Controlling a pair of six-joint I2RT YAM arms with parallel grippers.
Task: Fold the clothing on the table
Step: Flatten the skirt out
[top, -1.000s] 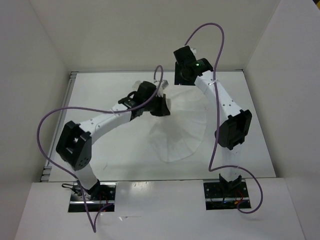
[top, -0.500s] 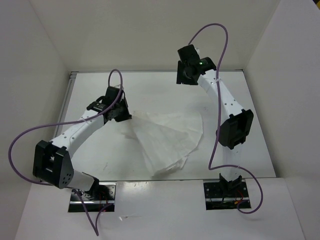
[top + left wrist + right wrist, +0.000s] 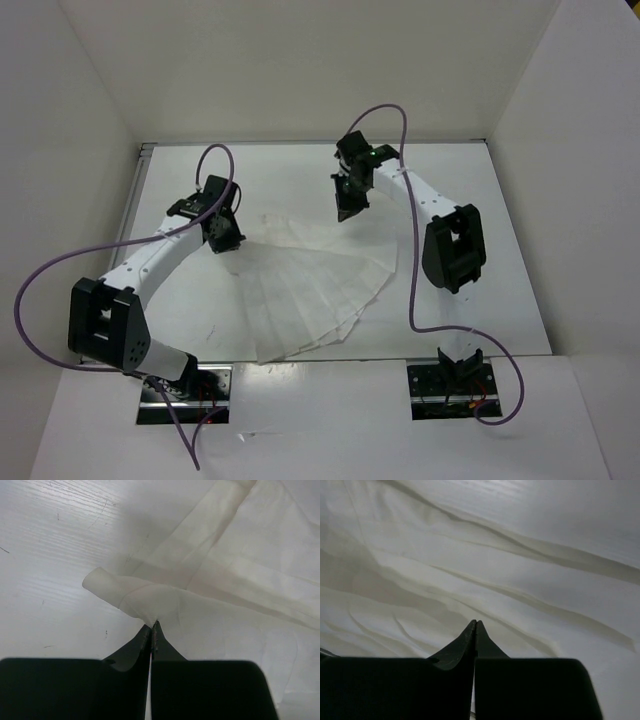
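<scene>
Two grippers, both up over the clothing, so going camera by camera. Top view first: the clothing [image 3: 315, 290] lies spread out on the table [image 3: 500, 300], a thin white fan with long straight pleat creases. It sits about mid-table and its lowest corner reaches almost to the near edge. The left gripper [image 3: 228, 243] holds up the fan's far-left corner, and the right gripper [image 3: 345, 214] is at the far edge of the cloth, further right. The two are well apart. From up here you really can't make out what the fingers are doing on either one. A purple cable [image 3: 30, 290] loops out wide on the left side. Left wrist view: the left gripper [image 3: 151, 627] has its black fingers pressed together with a bit of the clothing [image 3: 225, 580] pinched between the tips. The cloth curls into a little rolled lip just left of the pinch, then runs off up and to the right in overlapping layers, with bare table [image 3: 50, 555] on the left. Right wrist view: the right gripper [image 3: 475, 625] also has its fingers squeezed tight, no gap at all, and the tips are above the clothing [image 3: 520, 570], which fills nearly the whole picture in soft diagonal wrinkles. Whether any cloth is actually caught between those tips, I can't tell.
</scene>
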